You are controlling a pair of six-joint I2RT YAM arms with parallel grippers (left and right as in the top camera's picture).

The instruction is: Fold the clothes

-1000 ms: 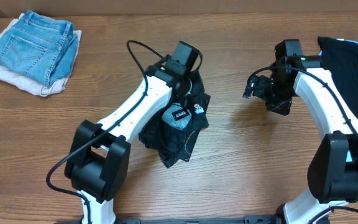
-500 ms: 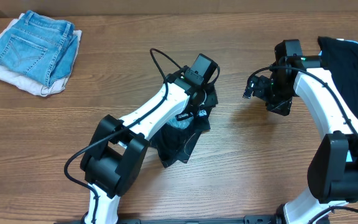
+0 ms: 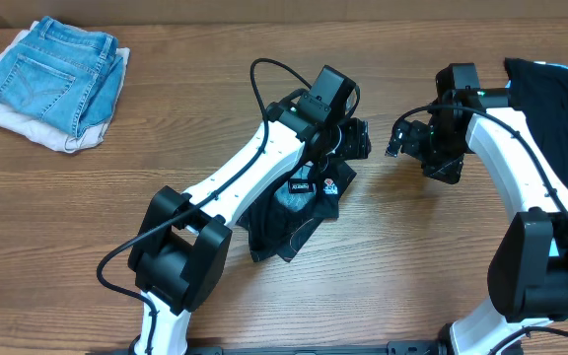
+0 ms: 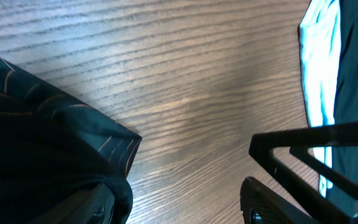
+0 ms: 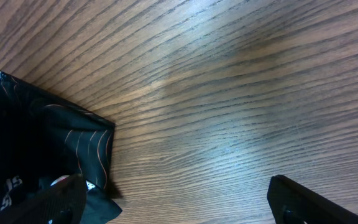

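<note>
The black jersey (image 3: 295, 201) with thin orange lines and small logos lies crumpled on the table's middle. My left gripper (image 3: 352, 139) hovers just past its upper right edge. In the left wrist view the left gripper (image 4: 179, 208) is open, with bare wood between the fingers, and a fold of the jersey (image 4: 42, 137) drapes against the left finger (image 4: 95, 205). My right gripper (image 3: 409, 138) stands open a short way to the right. In the right wrist view the right gripper (image 5: 179, 205) is empty and the jersey (image 5: 36, 143) lies at its left.
Folded blue jeans (image 3: 55, 77) on a white cloth lie at the back left. A plain black garment (image 3: 550, 94) lies at the back right, behind the right arm. The two grippers face each other a small gap apart.
My left gripper has moved right and toward the back, dragging the jersey's upper part along, and its jaws have opened off the fabric. The right arm has not moved.
</note>
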